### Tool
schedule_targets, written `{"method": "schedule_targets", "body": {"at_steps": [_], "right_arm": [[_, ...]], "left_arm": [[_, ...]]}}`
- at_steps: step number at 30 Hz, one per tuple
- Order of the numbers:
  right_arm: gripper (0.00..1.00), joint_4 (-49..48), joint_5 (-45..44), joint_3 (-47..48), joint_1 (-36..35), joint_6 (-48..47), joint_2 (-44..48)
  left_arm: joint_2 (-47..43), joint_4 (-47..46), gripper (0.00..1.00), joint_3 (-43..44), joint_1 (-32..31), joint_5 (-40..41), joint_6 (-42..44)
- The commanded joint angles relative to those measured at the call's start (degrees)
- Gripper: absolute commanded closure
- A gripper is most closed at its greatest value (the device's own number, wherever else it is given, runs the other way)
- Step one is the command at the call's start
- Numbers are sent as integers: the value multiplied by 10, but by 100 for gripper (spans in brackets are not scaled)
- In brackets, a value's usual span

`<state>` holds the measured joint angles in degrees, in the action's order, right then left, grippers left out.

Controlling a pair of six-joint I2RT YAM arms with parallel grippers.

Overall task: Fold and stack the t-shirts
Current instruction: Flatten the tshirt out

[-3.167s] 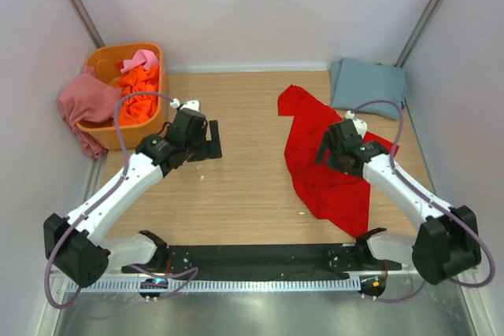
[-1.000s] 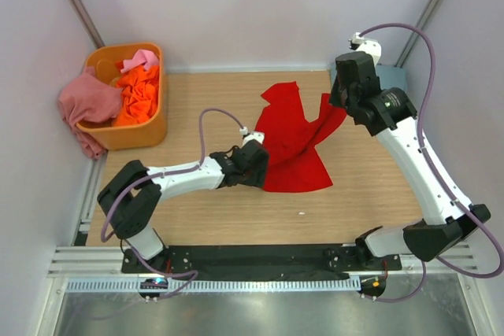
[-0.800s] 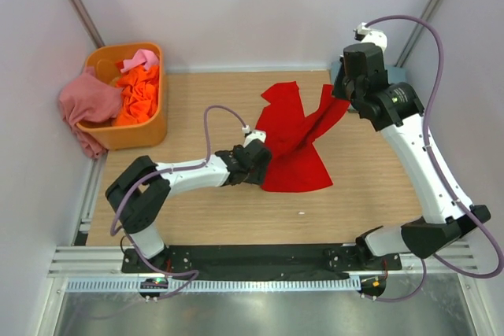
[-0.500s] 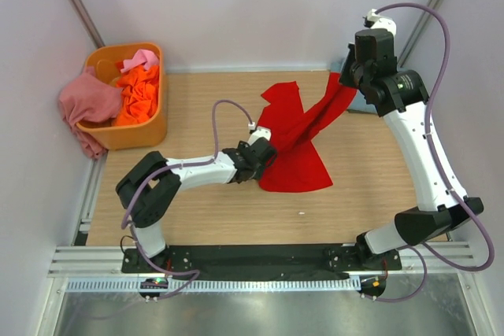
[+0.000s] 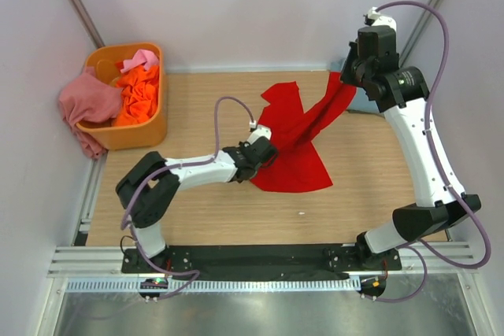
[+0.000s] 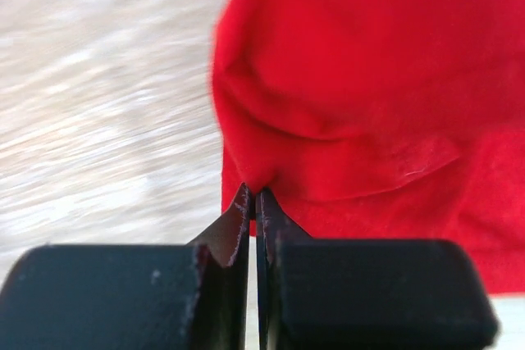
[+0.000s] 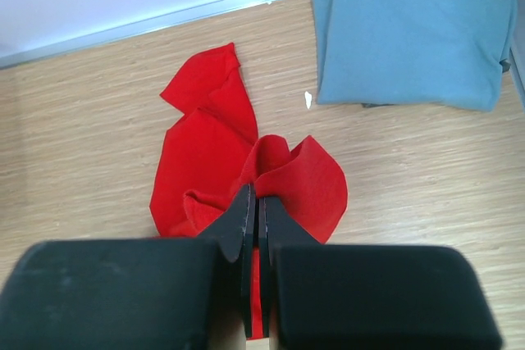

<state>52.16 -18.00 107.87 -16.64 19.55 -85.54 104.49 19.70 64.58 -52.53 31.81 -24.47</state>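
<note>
Clamping the red shirt (image 5: 303, 167) at its low edge with my left pincer (image 6: 253, 196) and a raised corner with my right pincer (image 7: 255, 194), to stretch it flat for folding.

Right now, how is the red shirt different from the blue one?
The red shirt is rumpled and open; the blue shirt is folded flat. The left tool and right tool each pinch the red shirt; nothing touches the blue shirt. Both are plain soft cloth.
</note>
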Motion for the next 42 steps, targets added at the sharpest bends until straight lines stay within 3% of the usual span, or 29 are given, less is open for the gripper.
{"method": "schedule_targets", "body": {"at_steps": [1, 6, 9, 12, 13, 15, 18, 21, 26, 34, 42], "right_arm": [[99, -3, 2, 44, 6, -12, 14], [99, 26, 8, 51, 6, -5, 46], [99, 35, 21, 24, 6, 4, 66], [99, 21, 65, -40, 6, 27, 104], [99, 14, 84, -80, 6, 33, 122], [99, -5, 112, -118, 6, 50, 135], [99, -18, 143, -175, 4, 58, 143], [99, -28, 149, -201, 2, 60, 145], [99, -30, 146, -195, 2, 56, 138], [99, -32, 139, -206, 2, 46, 132], [99, -41, 136, -222, 2, 42, 126]], "left_arm": [[-112, 53, 100, 11, 0, 68, 5], [-238, 177, 100, 11, 29, 67, -29], [-302, 231, 100, -6, 80, 8, -69], [-343, 253, 51, -45, 99, 1, -93], [-350, 273, 28, -53, 103, 4, -103], [-365, 295, 17, -70, 104, 13, -133], [-393, 259, 25, -93, 104, 0, -141], [-389, 176, 30, -113, 102, -73, -126], [-293, 108, 49, -96, 74, -83, -114], [-138, 33, 54, -80, 61, -91, -92], [-84, 17, 54, -73, 61, -62, -80]]}}
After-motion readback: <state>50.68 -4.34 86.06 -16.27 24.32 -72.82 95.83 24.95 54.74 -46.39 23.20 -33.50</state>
